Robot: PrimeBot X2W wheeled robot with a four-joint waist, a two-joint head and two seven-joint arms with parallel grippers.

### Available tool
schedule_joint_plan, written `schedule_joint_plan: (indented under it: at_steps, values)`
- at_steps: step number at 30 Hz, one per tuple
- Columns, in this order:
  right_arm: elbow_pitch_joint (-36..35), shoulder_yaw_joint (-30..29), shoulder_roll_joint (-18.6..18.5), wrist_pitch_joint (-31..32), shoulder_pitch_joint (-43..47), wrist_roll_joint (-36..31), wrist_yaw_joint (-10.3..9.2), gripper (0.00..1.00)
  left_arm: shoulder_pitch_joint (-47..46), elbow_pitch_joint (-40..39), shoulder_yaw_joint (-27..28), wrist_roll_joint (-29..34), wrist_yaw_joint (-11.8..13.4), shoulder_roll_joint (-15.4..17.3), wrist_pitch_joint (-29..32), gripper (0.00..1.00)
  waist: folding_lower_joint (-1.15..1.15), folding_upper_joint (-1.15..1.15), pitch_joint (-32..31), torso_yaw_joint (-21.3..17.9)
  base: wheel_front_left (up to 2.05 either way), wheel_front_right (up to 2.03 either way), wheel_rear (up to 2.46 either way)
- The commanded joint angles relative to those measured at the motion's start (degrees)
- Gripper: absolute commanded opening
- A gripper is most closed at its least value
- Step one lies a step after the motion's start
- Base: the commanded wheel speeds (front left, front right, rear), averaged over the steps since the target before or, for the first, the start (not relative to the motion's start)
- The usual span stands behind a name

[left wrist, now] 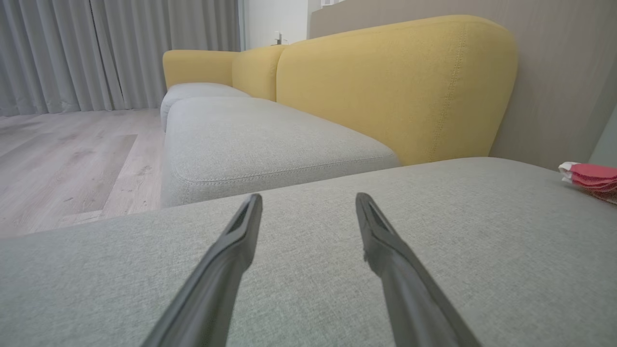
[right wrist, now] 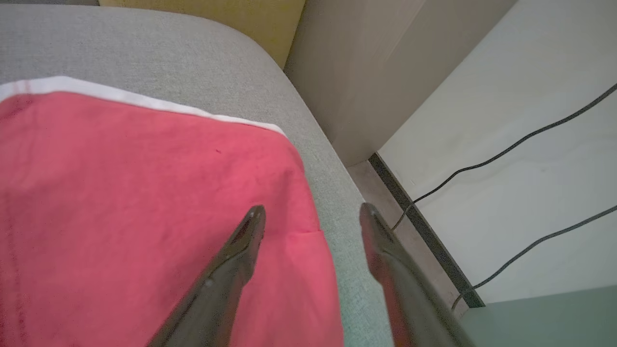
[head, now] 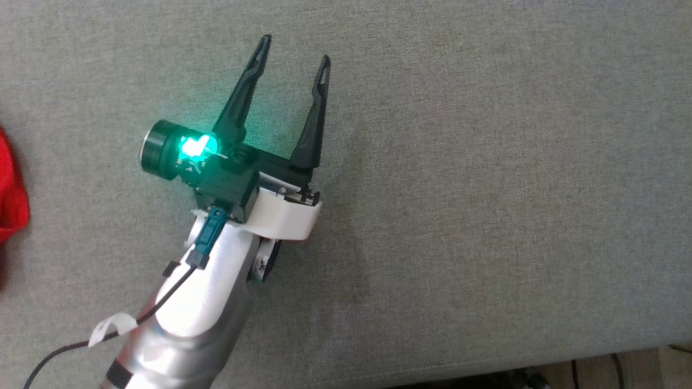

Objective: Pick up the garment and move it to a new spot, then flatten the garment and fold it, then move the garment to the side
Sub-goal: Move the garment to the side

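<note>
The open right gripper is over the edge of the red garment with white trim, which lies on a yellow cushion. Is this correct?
Only the colour is wrong: the red garment with white trim lies on a grey fabric cushion, as the right wrist view shows. The open right gripper is over its edge.

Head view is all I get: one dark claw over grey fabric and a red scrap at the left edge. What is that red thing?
Observer: A red garment. The right wrist view shows a white band along one edge.
Operator: Is anything holding it?
Observer: No. The right gripper hangs over its edge with fingers spread and nothing between them.
Operator: And the grey fabric?
Observer: A sofa seat cushion. The left wrist view shows a yellow backrest behind it.
</note>
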Motion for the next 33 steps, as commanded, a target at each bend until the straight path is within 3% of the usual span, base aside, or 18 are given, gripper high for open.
schedule_joint_plan:
  at_steps: [1,5,10,19,25,33]
  values:
    - [-1.3,-0.6,-1.8,-1.7,0.9,-1.2,-0.05,1.00,-0.9,-1.4,1.2,0.4,-0.1,0.0,-0.4,1.00,0.00,0.00,-0.4,0.1,0.00,0.00,0.00]
    - [-3.8,-1.5,1.9,-7.3,1.8,-2.6,-0.05,1.00,-0.1,-0.1,1.5,0.0,0.2,0.1,-0.5,1.00,0.00,0.00,-2.4,0.1,0.00,0.00,0.00]
    - [-12.4,2.7,10.4,-11.0,6.1,-0.3,-0.05,1.00,2.0,1.7,2.4,-0.9,0.9,1.0,-0.4,1.00,0.00,0.00,-6.5,-0.5,0.00,0.00,0.00]
    - [-34.8,14.5,22.2,-9.2,18.2,1.4,-0.05,1.00,7.4,2.8,5.0,-3.6,2.5,3.5,0.8,1.00,0.00,0.00,-13.5,0.0,0.00,0.00,0.00]
    - [-44.0,19.9,27.3,-7.4,23.8,2.1,-0.05,1.00,11.5,3.3,6.9,-5.5,3.9,4.9,1.1,1.00,0.00,0.00,-17.5,2.7,0.00,0.00,0.00]
    - [-50.0,21.9,31.2,-5.8,28.3,0.9,-0.05,1.00,17.3,3.0,9.9,-8.0,5.7,7.4,1.7,1.00,0.00,0.00,-22.0,5.7,0.00,0.00,0.00]
